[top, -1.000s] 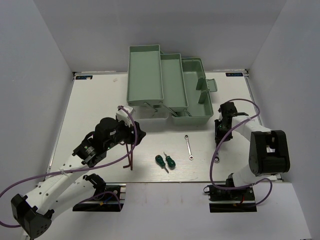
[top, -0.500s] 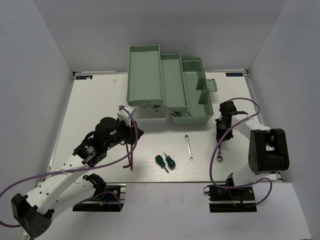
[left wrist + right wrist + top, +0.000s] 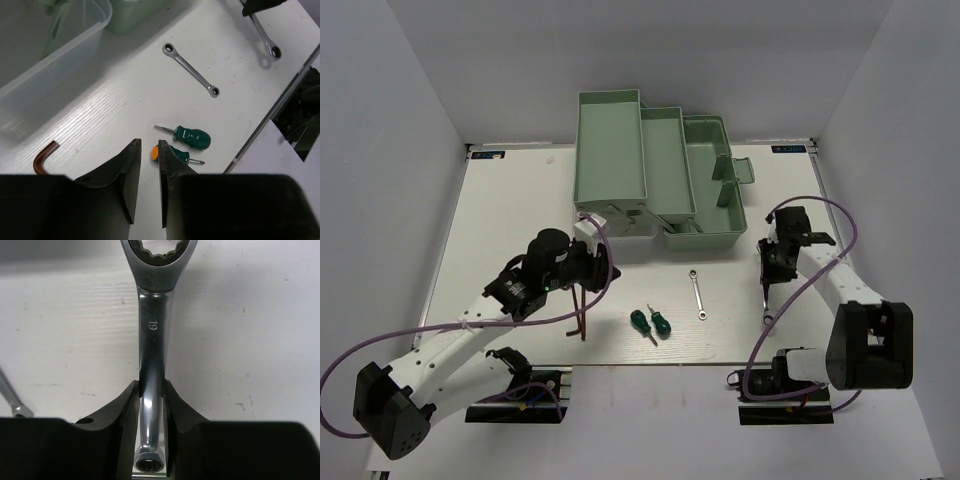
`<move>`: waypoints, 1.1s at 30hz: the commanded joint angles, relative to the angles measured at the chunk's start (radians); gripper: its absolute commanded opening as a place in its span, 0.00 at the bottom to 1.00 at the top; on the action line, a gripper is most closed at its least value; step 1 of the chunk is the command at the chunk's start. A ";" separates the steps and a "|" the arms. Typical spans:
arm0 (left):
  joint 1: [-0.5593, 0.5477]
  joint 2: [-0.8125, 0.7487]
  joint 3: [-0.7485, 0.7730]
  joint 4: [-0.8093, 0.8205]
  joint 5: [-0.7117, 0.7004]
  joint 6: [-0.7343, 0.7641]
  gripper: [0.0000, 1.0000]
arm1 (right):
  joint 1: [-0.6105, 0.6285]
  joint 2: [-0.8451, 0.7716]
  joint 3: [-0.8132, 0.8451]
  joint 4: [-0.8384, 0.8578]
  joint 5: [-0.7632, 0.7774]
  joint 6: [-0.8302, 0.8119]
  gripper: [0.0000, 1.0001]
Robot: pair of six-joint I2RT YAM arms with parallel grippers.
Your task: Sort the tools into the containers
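Your right gripper point(image 3: 151, 385) is clamped on the long wrench point(image 3: 151, 325). Both fingers point(image 3: 122, 405) press on the shank just below the stamped 19, and the larger ring end lies beyond the fingertips. You have it by the right edge of the table point(image 3: 510, 220), about midway between the far and near edges. In the left wrist view its shadow sits apart from it, so it looks lifted off the top.

Your left gripper point(image 3: 148, 147) is grasping nothing. Its jaws stand a narrow slit apart and the table and the orange end of a screwdriver handle show between them. It hangs over the near half of the table, left of centre. The hex key point(image 3: 579, 318) lies flat just beneath it, its long leg running toward the near edge. In the wrist view, its bent end shows to the left of the fingers.

The two screwdrivers point(image 3: 639, 322) point(image 3: 661, 323) lie close beside each other at the middle of the near edge, just right of the hex key. The short wrench point(image 3: 698, 293) lies flat a little right of centre, between the screwdrivers and the toolbox point(image 3: 610, 150), apart from both grippers. The toolbox stands folded open at the middle of the far edge, its trays stepped out toward the left.
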 commanded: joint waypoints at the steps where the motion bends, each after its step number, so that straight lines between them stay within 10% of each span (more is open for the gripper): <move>1: -0.005 0.028 0.002 0.053 0.090 -0.009 0.34 | -0.005 -0.088 0.074 -0.022 -0.053 -0.051 0.00; 10: -0.036 0.132 0.042 0.091 0.158 -0.018 0.48 | 0.022 -0.065 0.405 -0.084 -0.308 -0.052 0.00; 23: -0.180 0.330 0.116 0.157 0.091 -0.095 0.65 | 0.163 0.661 1.250 -0.174 -0.283 0.018 0.00; 29: -0.284 0.466 0.228 0.148 -0.126 -0.205 0.66 | 0.177 0.724 1.276 -0.180 -0.261 0.001 0.48; 33: -0.361 0.637 0.419 0.056 -0.293 -0.268 0.66 | 0.170 0.675 1.222 -0.157 -0.258 -0.003 0.62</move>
